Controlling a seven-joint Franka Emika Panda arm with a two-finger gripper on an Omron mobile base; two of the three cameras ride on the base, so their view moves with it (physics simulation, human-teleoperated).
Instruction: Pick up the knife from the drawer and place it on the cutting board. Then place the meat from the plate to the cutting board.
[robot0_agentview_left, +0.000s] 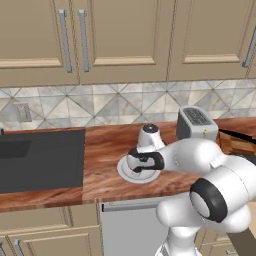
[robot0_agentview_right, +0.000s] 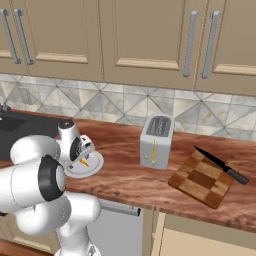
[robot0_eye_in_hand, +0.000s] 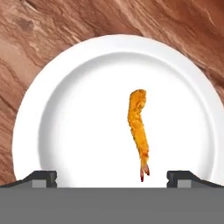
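Looking along the tool (robot0_eye_in_hand: 112, 177), you see its two fingertips (robot0_eye_in_hand: 41, 177) spread wide apart with nothing between them but white plate (robot0_eye_in_hand: 57, 87). The meat (robot0_eye_in_hand: 139, 131) — a thin orange strip, slightly curved, with a small reddish tail — lies on the plate's floor in front of the tool, between the two tips but nearer the right-hand one in the hand view, its tail end pointing back toward the tool. Nothing touches it.

From the right base view you find the tool (robot0_agentview_right: 86, 150) hanging just over the plate (robot0_agentview_right: 95, 165), with the meat (robot0_agentview_right: 84, 162) right beneath it. The left base view shows the tool (robot0_agentview_left: 139, 167) low over the same plate (robot0_agentview_left: 125, 172), which sits on the reddish-brown table (robot0_agentview_left: 105, 150).

Off to the tool's side, past the grey toaster (robot0_agentview_right: 156, 141), the checkered cutting board (robot0_agentview_right: 200, 180) rests on the table (robot0_agentview_right: 125, 175) — well apart from the plate. The black knife (robot0_agentview_right: 221, 165) already lies across the board's far corner, its handle reaching past the edge. In the left base view the toaster (robot0_agentview_left: 196, 123) stands beyond the arm, and a dark cooktop (robot0_agentview_left: 42, 160) lies on the other side of the tool.
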